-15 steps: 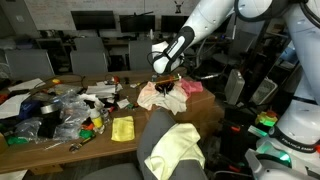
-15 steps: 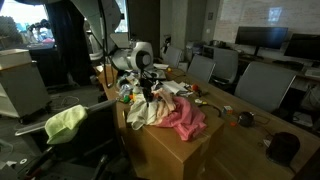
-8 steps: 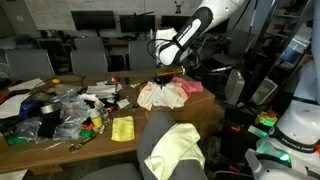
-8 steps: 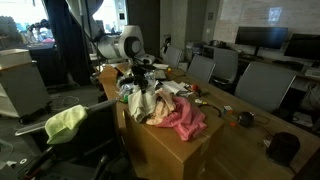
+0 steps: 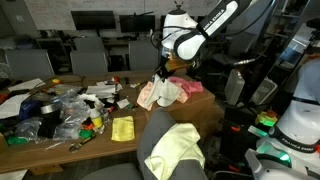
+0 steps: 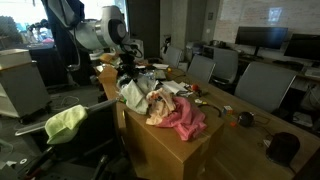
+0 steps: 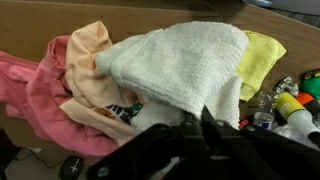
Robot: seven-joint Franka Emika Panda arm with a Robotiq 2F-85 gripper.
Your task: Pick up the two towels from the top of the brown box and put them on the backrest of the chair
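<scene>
Chair point(image 5: 155, 122) up front, its backrest already wearing a yellow-green towel point(image 5: 176, 150), so that's one done by the look of it. Beside it stands the brown box point(image 6: 165, 150), with a pink cloth point(image 6: 182, 118) heaped on top. The white towel point(image 6: 133, 95), fluffy and bunched, dangles just above that heap, because the gripper point(image 6: 128, 72) is pinched tight on it and held high to clear the pile.

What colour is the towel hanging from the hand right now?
It's white. The fluffy white terry towel shows best in the wrist view.
</scene>
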